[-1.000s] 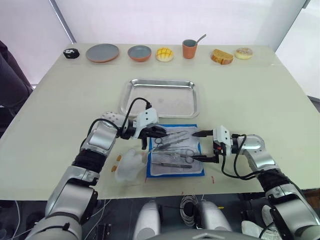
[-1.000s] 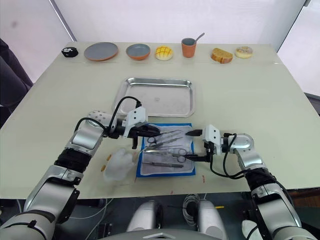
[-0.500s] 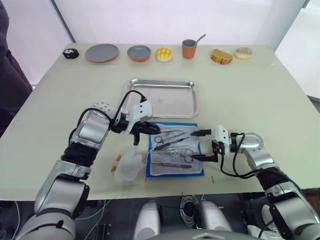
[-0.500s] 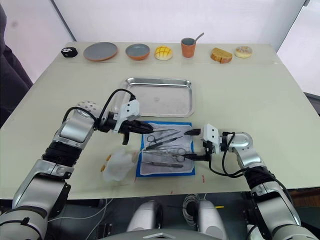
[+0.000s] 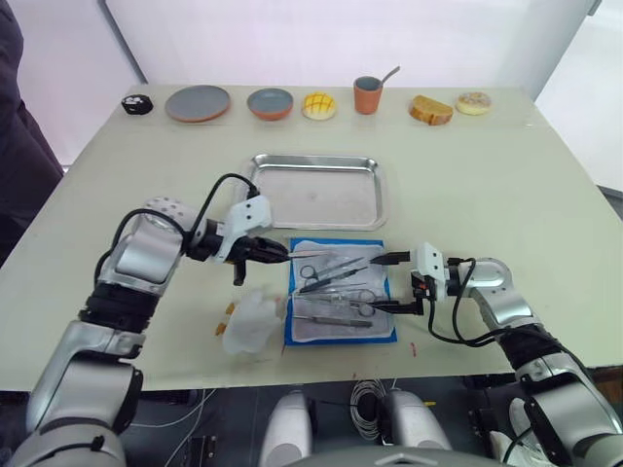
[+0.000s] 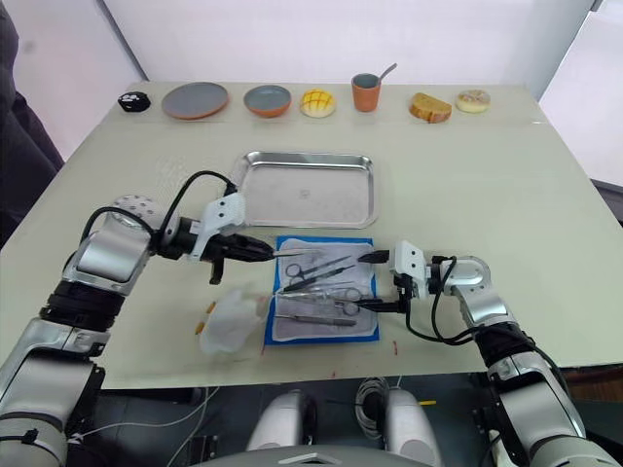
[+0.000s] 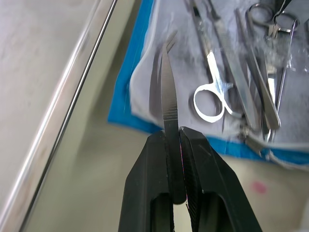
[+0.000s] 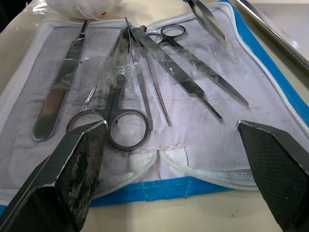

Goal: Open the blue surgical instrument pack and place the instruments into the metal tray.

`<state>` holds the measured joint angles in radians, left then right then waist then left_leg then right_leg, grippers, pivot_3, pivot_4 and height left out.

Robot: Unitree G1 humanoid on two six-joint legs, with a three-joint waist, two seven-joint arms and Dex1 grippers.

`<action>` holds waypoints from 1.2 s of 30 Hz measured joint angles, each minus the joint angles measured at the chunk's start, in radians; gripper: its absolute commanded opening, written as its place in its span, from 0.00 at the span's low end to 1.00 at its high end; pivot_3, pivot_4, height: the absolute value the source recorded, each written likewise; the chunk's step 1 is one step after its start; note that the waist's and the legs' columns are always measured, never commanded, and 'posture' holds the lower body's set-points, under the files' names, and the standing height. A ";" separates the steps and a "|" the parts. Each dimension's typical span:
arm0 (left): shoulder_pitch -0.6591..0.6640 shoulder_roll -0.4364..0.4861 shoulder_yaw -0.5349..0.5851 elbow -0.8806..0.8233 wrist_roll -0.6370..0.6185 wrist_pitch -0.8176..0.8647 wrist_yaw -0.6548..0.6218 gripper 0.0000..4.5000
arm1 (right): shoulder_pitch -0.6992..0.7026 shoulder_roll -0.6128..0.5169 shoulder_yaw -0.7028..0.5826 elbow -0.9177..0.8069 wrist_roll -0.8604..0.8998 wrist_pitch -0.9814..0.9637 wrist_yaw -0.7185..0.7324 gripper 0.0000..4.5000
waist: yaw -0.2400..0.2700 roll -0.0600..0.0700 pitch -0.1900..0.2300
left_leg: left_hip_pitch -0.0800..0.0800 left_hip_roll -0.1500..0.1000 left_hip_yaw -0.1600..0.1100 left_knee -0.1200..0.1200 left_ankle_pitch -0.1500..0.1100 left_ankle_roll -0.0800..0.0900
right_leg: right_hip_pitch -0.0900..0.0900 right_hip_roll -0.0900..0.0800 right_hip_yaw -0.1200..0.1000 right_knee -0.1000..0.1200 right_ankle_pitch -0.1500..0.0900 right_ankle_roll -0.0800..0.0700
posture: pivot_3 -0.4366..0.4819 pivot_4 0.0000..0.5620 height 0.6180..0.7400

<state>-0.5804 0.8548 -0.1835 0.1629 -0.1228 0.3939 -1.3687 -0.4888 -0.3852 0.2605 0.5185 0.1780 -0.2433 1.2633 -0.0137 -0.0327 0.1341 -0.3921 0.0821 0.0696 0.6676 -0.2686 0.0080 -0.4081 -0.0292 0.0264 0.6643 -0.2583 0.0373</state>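
A pale cream worktop (image 5: 506, 185) carries everything. Along its far edge, from the robot's left to right, lie a small black object (image 5: 137, 102), a grey plate (image 5: 199, 102), a smaller grey-blue bowl (image 5: 271, 102), a yellow bun (image 5: 319, 106), a terracotta cup (image 5: 368, 95) with a spoon in it, a slice of bread (image 5: 431, 110) and a round pastry (image 5: 474, 102). The metal tray (image 5: 318, 190) sits near the middle. Just nearer than it lies the blue surgical instrument pack (image 5: 341, 303), opened flat with its pale lining up. Beside the pack, on the robot's left, rests a white plush toy (image 5: 253, 324), touching the pack's edge.
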 measured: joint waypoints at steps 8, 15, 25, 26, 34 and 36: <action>0.099 0.073 0.173 -0.035 -0.098 -0.025 0.010 0.00 | -0.009 -0.001 0.002 0.011 0.000 0.000 0.000 1.00 | 0.002 0.000 0.000 | 0.000 0.001 0.001 0.000 0.000 0.000 | 0.000 0.000 0.000 0.000 0.000 0.000 | 0.48 0.27 1.00; 0.113 0.023 0.290 -0.058 -0.131 0.049 0.199 0.00 | -0.015 -0.005 0.001 0.020 0.000 0.000 0.005 1.00 | 0.004 0.000 0.000 | 0.000 0.001 0.001 0.000 0.000 0.000 | 0.000 0.000 0.000 0.000 0.000 0.000 | 0.48 0.27 1.00; -0.046 -0.266 0.350 -0.094 -0.087 0.430 0.817 0.00 | -0.030 -0.004 0.004 0.039 0.000 -0.001 0.014 1.00 | 0.003 -0.001 -0.001 | 0.000 0.000 0.000 0.001 0.000 0.000 | 0.000 0.000 -0.001 0.000 0.000 0.000 | 0.48 0.27 1.00; -0.059 -0.281 0.349 -0.095 -0.078 0.456 0.853 0.00 | -0.030 -0.003 0.005 0.040 0.000 -0.001 0.014 1.00 | 0.003 -0.001 -0.001 | 0.000 0.000 0.000 0.001 0.000 0.000 | 0.001 0.000 -0.001 0.000 0.000 0.000 | 0.48 0.27 1.00; -0.152 -0.471 0.408 -0.024 -0.053 0.517 1.141 0.00 | -0.031 0.003 0.005 0.041 0.000 -0.001 0.012 1.00 | 0.002 -0.001 -0.001 | 0.000 0.000 -0.001 0.001 0.002 -0.004 | 0.001 0.000 -0.001 0.000 0.000 0.000 | 0.48 0.27 1.00; -0.157 -0.475 0.409 -0.004 -0.047 0.516 1.167 0.00 | -0.030 0.003 0.004 0.041 0.000 -0.001 0.012 1.00 | 0.001 -0.001 -0.001 | 0.000 0.000 0.000 0.000 0.003 -0.005 | 0.001 0.000 -0.001 0.000 0.000 0.000 | 0.48 0.27 1.00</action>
<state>-0.7373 0.3798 0.2258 0.1593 -0.1697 0.9097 -0.2021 -0.5192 -0.3822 0.2646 0.5596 0.1782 -0.2440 1.2754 -0.0126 -0.0333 0.1330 -0.3924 0.0822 0.0692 0.6680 -0.2659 0.0034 -0.4075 -0.0296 0.0259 0.6645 -0.2580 0.0374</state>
